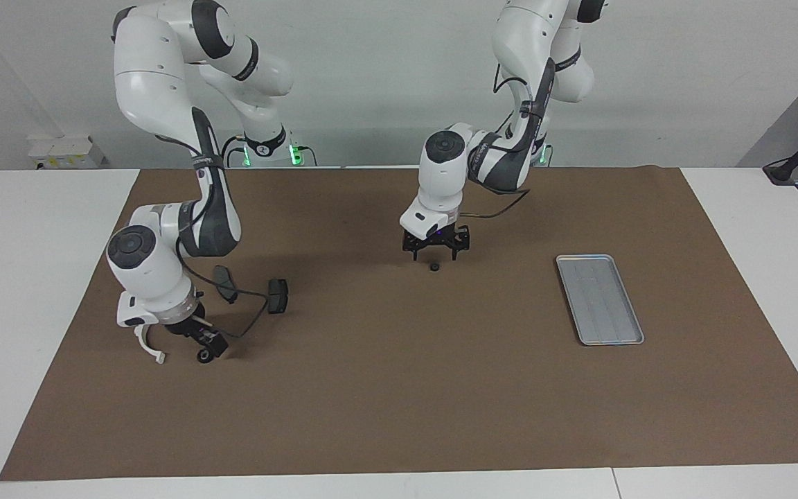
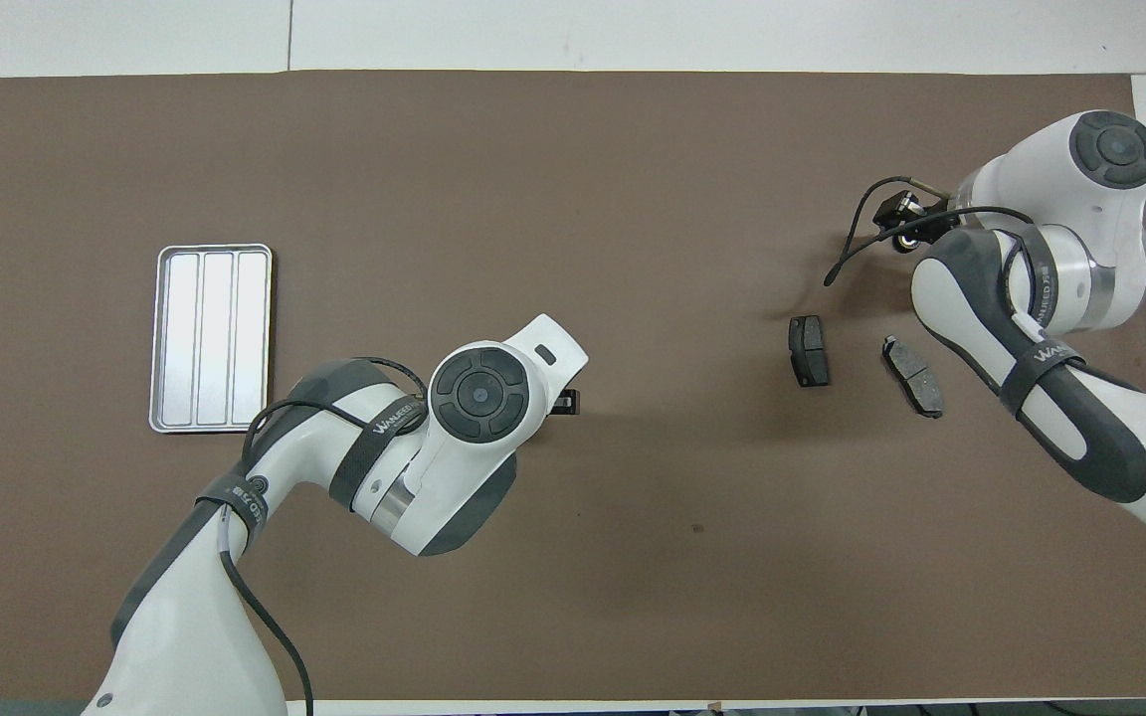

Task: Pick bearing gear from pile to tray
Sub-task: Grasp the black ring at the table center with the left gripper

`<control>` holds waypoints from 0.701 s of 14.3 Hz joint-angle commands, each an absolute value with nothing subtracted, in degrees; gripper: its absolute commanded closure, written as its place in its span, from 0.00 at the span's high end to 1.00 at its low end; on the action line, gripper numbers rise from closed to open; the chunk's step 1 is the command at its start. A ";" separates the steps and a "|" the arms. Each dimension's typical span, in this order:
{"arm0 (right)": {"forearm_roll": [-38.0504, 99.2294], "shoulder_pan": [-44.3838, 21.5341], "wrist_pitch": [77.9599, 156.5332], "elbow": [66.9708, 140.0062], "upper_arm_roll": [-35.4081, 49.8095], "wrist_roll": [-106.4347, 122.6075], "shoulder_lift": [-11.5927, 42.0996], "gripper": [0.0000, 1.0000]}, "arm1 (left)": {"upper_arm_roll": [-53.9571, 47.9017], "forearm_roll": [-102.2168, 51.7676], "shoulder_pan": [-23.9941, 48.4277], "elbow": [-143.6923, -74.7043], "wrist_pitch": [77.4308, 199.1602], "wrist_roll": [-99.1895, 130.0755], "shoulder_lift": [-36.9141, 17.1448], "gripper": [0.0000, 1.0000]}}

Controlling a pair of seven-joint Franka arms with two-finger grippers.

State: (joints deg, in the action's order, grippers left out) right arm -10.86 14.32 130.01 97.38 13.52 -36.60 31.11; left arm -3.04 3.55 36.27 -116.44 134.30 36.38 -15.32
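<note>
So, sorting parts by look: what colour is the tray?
Silver-grey metal, with lengthwise ribs; the tray shows best in the overhead view.

A big brown mat [image 1: 399,388] covers the white table [image 1: 25,277]. A grey wall [image 1: 371,69] stands by the table.
</note>
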 commanded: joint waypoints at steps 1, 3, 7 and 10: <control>-10.72 14.68 131.92 97.73 13.71 -35.78 31.90 0.92 | -2.64 5.10 36.30 -115.75 137.01 37.09 -16.70 1.00; -10.72 14.68 132.10 97.65 13.71 -35.68 32.08 0.90 | -2.72 5.10 35.86 -116.36 136.93 36.91 -16.87 1.00; -11.77 14.85 132.10 97.12 13.71 -35.51 31.99 0.80 | -2.72 5.10 35.86 -118.21 136.85 36.74 -16.44 1.00; -11.87 14.85 131.23 97.21 13.71 -35.51 31.99 0.78 | -2.72 5.01 35.86 -118.92 137.11 36.74 -16.26 1.00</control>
State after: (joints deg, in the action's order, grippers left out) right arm -11.21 14.41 131.12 97.22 13.45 -36.39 31.95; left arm -2.73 3.59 36.18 -117.68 135.85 36.37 -16.68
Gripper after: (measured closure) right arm 0.198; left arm 0.000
